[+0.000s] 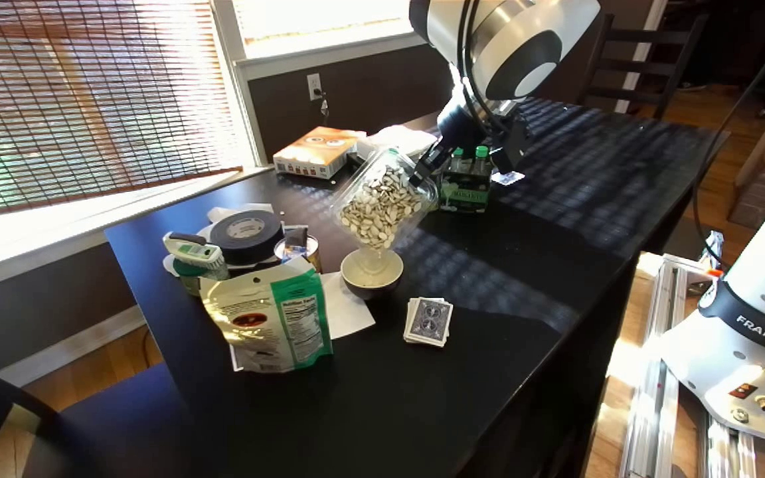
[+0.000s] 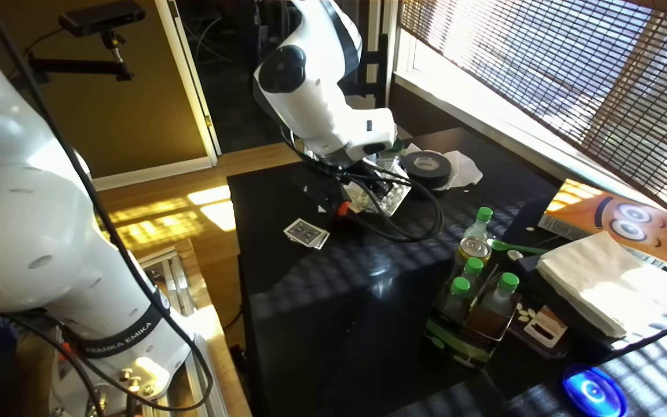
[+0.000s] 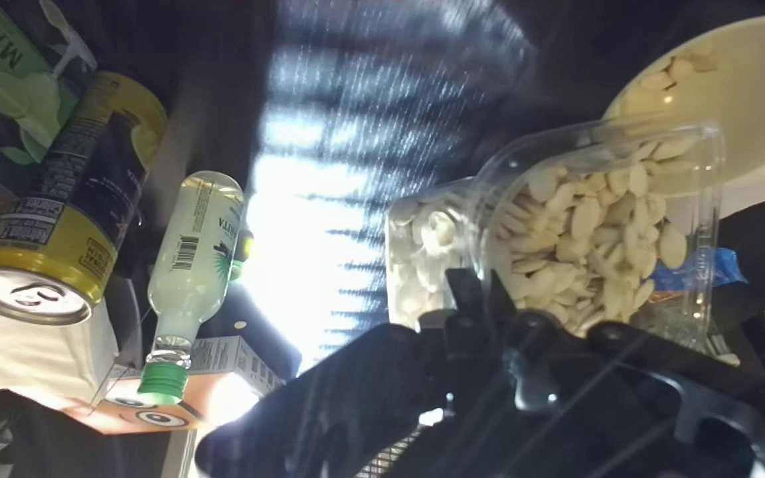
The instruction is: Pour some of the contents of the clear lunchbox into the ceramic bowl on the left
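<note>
Lunchbox (image 1: 358, 184), clear and holding plenty of pale seeds (image 1: 379, 212), hangs tipped above the ceramic bowl (image 1: 370, 281), its low corner aimed into the mouth; whether plastic meets bowl cannot be told. A few seeds lie inside the bowl. The jaws are closed tight on the lunchbox's edge, with only thin plastic between them.

The main trouble could come from that one-sided pinch: the wall may flex or the lunchbox pivot under its load, sending a rush of seeds past the rim. Seeds might also wedge in the low corner, then break loose together and give far more than some. Tilting further while this low could nudge the bowl askew.

Around the bowl, a white sheet (image 1: 352, 318) lies touching or partly under it, unclear which, on the bench (image 1: 389, 405). Playing cards (image 1: 429, 322) sit near the bowl, toward the robot's base (image 1: 728, 372), where stray seeds could land. A standing pouch (image 1: 268, 322) is near the bowl too, and a sideways swing might topple it; a tape roll (image 1: 250, 236) lies farther from the bowl. Across the bowl from the pouch, well apart, stands a bottle carton (image 1: 465, 192), probably no obstacle. In an exterior view the arm (image 2: 310, 110) hides the bowl, so spills could go unseen
</note>
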Action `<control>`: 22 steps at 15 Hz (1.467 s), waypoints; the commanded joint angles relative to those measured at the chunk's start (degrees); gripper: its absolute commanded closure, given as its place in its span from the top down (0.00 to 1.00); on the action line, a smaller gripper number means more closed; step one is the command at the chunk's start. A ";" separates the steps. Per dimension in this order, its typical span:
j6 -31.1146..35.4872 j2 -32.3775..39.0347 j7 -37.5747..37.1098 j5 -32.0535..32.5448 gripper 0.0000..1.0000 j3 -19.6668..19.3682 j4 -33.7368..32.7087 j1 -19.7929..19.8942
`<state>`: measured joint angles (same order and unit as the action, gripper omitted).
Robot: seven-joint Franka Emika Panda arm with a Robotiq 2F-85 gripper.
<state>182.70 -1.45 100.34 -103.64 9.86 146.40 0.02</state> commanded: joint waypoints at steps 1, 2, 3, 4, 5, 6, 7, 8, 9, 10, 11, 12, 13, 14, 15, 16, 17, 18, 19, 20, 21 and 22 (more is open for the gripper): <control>1.16 -0.23 -0.59 -0.91 0.01 0.37 -1.38 -0.30; 1.15 -0.19 -0.64 -0.85 0.01 0.31 -1.55 -0.23; 1.18 -0.33 -0.54 -0.94 0.01 0.26 -1.69 -0.17; 1.06 -0.69 -0.41 -1.17 0.01 0.19 -1.83 -0.10; 0.96 -0.78 -0.48 -1.22 0.01 0.17 -1.96 -0.09; 0.80 -0.91 -0.54 -1.32 0.01 0.12 -2.13 -0.08; 0.78 -0.94 -0.71 -1.27 0.01 0.12 -2.28 -0.12; 0.82 -1.01 -0.71 -1.35 0.01 0.14 -2.45 -0.15; 0.85 -1.14 -0.66 -1.44 0.01 0.16 -2.55 -0.16; 0.93 -1.36 -0.63 -1.55 0.01 0.19 -2.61 -0.19; 1.04 -1.63 -0.51 -1.72 0.01 0.24 -2.67 -0.22; 1.10 -1.87 -0.43 -1.80 0.01 0.28 -2.67 -0.25; 1.18 -2.18 -0.24 -1.93 0.01 0.33 -2.66 -0.28; 1.20 -2.46 -0.16 -1.99 0.01 0.36 -2.61 -0.30; 1.23 -2.78 0.03 -2.09 0.01 0.38 -2.62 -0.30; 1.23 -2.89 0.01 -2.03 0.01 0.40 -2.63 -0.30; 1.31 -3.06 0.15 -2.07 0.01 0.42 -2.70 -0.29; 1.44 -3.20 0.37 -2.12 0.01 0.45 -2.78 -0.28; 1.48 -3.25 0.40 -1.99 0.01 0.48 -2.80 -0.29; 1.59 -3.27 0.50 -1.83 0.01 0.53 -2.78 -0.31; 1.84 -3.43 0.79 -2.10 0.01 0.55 -2.94 -0.25; 1.59 -3.49 0.81 -1.85 0.01 0.57 -2.75 -0.26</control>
<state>183.10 -2.99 99.83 -103.64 9.95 143.78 0.00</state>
